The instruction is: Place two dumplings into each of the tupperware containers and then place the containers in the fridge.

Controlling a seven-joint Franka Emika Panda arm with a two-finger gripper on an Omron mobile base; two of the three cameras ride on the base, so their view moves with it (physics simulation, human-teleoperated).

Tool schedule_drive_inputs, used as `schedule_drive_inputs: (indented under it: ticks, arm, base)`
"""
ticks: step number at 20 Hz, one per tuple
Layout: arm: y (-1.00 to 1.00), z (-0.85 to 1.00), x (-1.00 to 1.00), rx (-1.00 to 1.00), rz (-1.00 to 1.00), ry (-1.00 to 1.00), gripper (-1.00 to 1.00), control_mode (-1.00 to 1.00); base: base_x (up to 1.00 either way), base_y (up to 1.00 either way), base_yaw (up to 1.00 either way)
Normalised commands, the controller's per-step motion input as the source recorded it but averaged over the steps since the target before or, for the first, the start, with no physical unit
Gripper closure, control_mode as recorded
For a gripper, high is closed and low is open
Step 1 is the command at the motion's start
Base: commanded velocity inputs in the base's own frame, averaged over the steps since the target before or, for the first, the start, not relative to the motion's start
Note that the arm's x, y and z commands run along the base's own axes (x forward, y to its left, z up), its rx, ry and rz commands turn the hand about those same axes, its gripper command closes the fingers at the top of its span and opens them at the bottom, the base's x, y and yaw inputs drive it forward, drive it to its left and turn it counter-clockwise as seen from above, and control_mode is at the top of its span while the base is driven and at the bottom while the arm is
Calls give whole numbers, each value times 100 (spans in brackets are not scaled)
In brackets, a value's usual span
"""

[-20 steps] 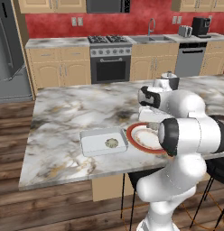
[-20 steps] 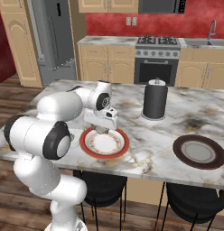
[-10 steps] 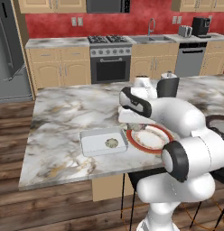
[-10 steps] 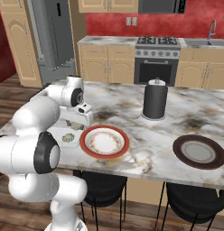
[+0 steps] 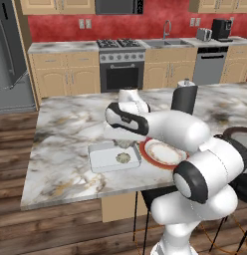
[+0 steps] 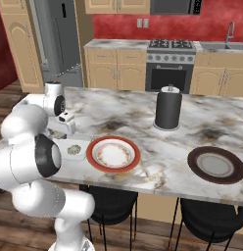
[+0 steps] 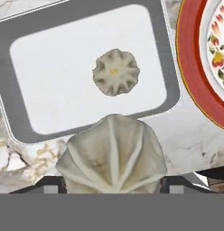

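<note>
A small round beige pleated dumpling point(image 7: 112, 158) sits between the two dark finger tips of the gripper point(image 7: 112, 182), which is closed on it, jaws wide around its sides. It hangs over the near rim of the flat translucent white rectangular tupperware container point(image 7: 28, 131). At 12 o'clock from it in the hand view, a second pleated dumpling point(image 7: 116, 72) lies in the middle of that container's floor. At 2 o'clock is the red-rimmed round plate point(image 7: 190, 67) with a floral border, just beside the container.

The left base view shows the container point(image 5: 103, 158) with one dumpling point(image 5: 123, 158) inside. The right base view adds a black cylindrical canister point(image 6: 167, 109) and a dark brown round plate point(image 6: 215, 165), well apart on the marbled island counter point(image 6: 118, 112). A grey steel-look fridge point(image 6: 57, 41) stands at 11 o'clock, beside tan wooden cabinets point(image 6: 113, 73) and a red wall. No writing is legible.
</note>
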Motion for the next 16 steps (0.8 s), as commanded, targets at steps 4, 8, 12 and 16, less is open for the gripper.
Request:
schedule_drive_inputs:
  ticks: [4,8,12,16]
  arm:
    - [79,0,29,0,0,0,100,-100]
    - [35,-15,32,0,0,0,100,-100]
    - [12,-40,38,0,0,-2,100,-100]
    - [3,-64,31,0,0,-5,100,-100]
  base:
    - [0,0,0]
    - [0,0,0]
    - [0,0,0]
    - [0,0,0]
